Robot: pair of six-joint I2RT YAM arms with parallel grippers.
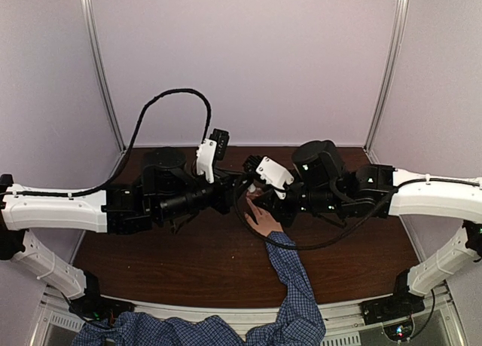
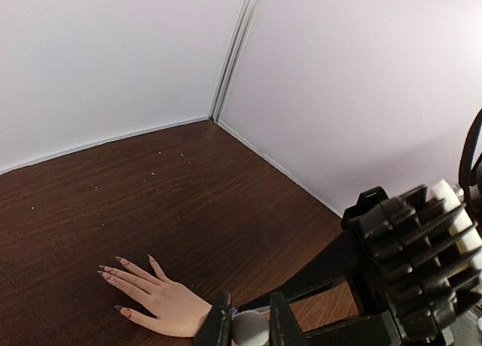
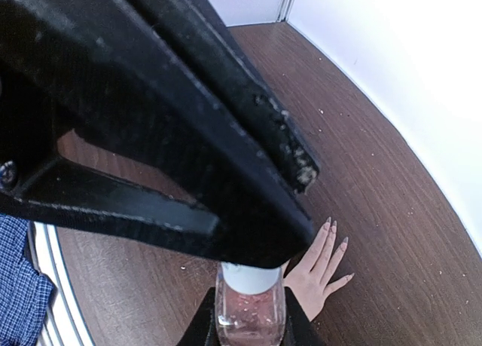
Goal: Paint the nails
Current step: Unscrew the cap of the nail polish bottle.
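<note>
A light-skinned hand (image 1: 263,219) with a blue checked sleeve (image 1: 297,286) lies flat on the dark wooden table. Its nails (image 2: 103,271) are long and pinkish; they also show in the right wrist view (image 3: 329,225). My right gripper (image 3: 250,335) is shut on a small clear nail-polish bottle (image 3: 250,314) with pink flecks, held above the table near the hand's fingertips. My left gripper (image 2: 250,316) is shut on the bottle's white cap (image 2: 251,331). Both grippers meet above the hand in the top view, left (image 1: 235,197) and right (image 1: 256,191).
The table (image 1: 188,255) is walled by pale panels at the back and sides. The person's other sleeve (image 1: 173,332) lies along the near edge. A black cable (image 1: 316,244) loops beside the wrist. The right arm's ribbed black body (image 2: 418,263) fills the left wrist view's right side.
</note>
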